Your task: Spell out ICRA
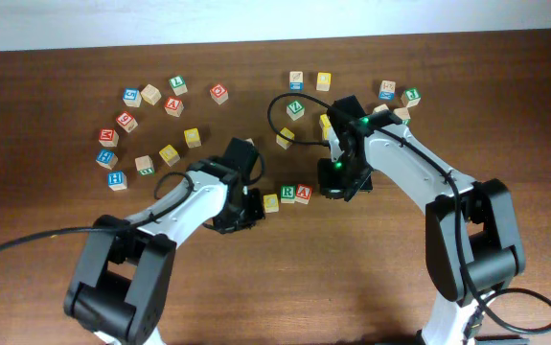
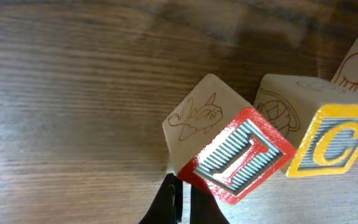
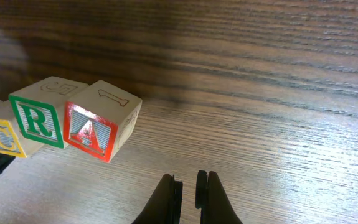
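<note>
Risk: the I block (image 2: 238, 155) is sitting turned, one corner pointing at the C block (image 2: 334, 146); a careless push could be knocking the C block, R block (image 3: 38, 121) and A block (image 3: 91, 130) out of line.
Left gripper (image 2: 182, 186): its fingers are almost meeting, holding nothing, the tips seemingly touching the I block's lower edge.
Right gripper (image 3: 189, 186): it is standing narrow and empty, apart from the A block.

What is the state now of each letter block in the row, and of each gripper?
I block, turned askew to the row.
C block, square in the row.
R block, square in the row.
A block, slightly askew at the row's end.
Left gripper, shut, empty.
Right gripper, shut, empty.
</note>
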Available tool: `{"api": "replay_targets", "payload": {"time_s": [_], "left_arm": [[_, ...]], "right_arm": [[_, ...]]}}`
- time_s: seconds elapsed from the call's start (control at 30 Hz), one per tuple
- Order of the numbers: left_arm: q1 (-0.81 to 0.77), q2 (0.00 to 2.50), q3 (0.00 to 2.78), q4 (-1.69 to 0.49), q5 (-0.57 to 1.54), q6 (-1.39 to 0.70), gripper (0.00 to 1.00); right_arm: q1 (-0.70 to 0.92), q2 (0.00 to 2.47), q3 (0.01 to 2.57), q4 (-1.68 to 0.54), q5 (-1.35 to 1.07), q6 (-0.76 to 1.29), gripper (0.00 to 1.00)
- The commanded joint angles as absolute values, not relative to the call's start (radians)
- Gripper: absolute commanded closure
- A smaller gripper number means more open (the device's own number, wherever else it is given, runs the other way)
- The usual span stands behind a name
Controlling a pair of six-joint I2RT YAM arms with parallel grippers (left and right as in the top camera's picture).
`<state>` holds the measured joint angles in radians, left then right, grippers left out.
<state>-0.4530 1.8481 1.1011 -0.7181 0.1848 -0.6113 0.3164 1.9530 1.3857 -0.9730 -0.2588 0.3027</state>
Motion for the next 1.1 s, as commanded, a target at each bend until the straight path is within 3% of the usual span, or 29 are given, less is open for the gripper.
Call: {"api": "replay_targets", "payload": {"time_s": [0.0,0.37,0.53,0.77,1.07], "left_arm": [[-0.456,1.870,1.093,-0.698,0.195,-0.626,1.00],[-0.456,1.870,1.093,-0.621,0.259,-0.625,1.00],[-0.454,1.835,1.133,-0.702,0.277,-0.570,1.00],[-0.395,1.718,1.196,-0.783,-0.034,-0.568,1.00],[-0.361,1.852,1.195,-0.651,-0.010,-0.629,1.00]], "right_arm": [[0.313,1.927,1.403,-0.969,-0.249,0.292,0.96],[0.313,1.927,1.403,-0.961,-0.249,0.292,0.96],[0.313,1.927,1.403,-0.960,-0.249,0.292,0.96],[0.321,1.945,1.401,-0.952,-0.253,0.292,0.96],[0.329,1.951,1.507,-0.766,-0.327,0.297,0.96]]}}
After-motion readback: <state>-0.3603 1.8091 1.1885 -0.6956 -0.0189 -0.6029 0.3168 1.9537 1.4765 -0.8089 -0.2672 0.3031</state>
